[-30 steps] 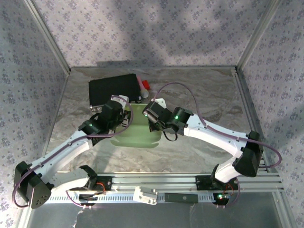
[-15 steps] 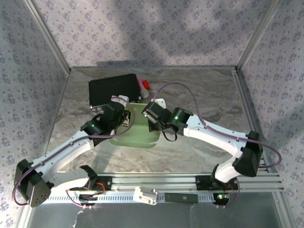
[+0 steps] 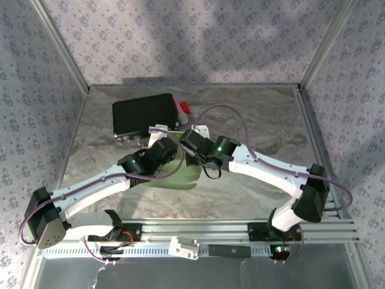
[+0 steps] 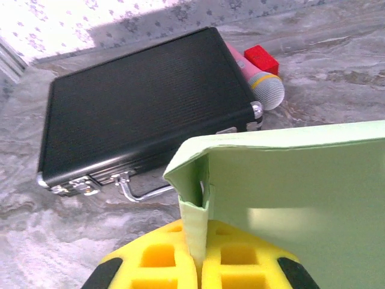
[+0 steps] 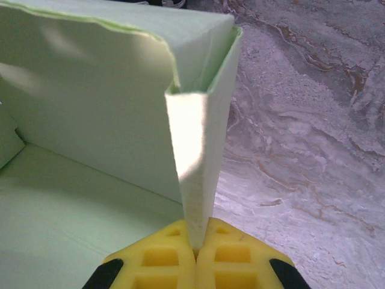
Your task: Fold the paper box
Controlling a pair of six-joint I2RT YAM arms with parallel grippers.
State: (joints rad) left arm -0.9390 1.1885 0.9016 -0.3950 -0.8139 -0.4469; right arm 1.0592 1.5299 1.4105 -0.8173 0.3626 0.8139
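Observation:
The paper box (image 4: 301, 192) is pale green card with one wall raised and corner flaps folded up. In the left wrist view my left gripper (image 4: 200, 256) is shut on a narrow upright corner flap of it, pinched between the yellow fingers (image 4: 156, 259). At the opposite end of the wall, my right gripper (image 5: 196, 247) is shut on another folded corner flap (image 5: 194, 180). From above, both grippers, left (image 3: 168, 147) and right (image 3: 190, 142), meet over the box (image 3: 175, 179) at mid-table, and the arms hide most of it.
A flat black case (image 3: 144, 115) with metal corners lies just behind the box, its handle (image 4: 144, 191) facing it. A pink cylinder (image 4: 258, 81) and a red block (image 4: 261, 58) lie at the case's right end. Bare marbled tabletop (image 3: 264, 126) stretches to the right.
My left gripper has turned nearly in place and has shut on the corner flap. The right gripper stayed shut on its flap, shifting slightly left.

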